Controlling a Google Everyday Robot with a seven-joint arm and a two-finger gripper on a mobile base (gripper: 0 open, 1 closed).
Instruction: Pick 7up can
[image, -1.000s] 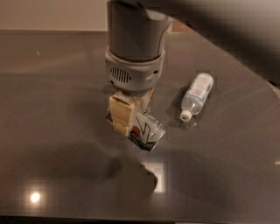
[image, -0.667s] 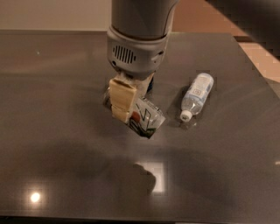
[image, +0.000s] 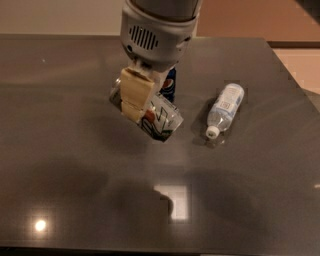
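The 7up can (image: 159, 121) is silver-white with green lettering and a red spot. It hangs tilted in the air above the dark table, held across its middle. My gripper (image: 142, 102) is shut on it; one cream-coloured finger pad (image: 134, 94) shows in front of the can, the other is hidden behind it. The grey wrist rises to the top of the view. The can's shadow lies on the table below, near the front.
A dark blue Pepsi can (image: 170, 85) stands just behind the gripper, mostly hidden. A clear plastic bottle (image: 226, 108) with a white cap lies on its side to the right. The dark grey table (image: 60, 165) ends at the right edge (image: 292, 70).
The gripper has risen with the 7up can held in it, lifting it clear of the table. The Pepsi can behind has come into view.
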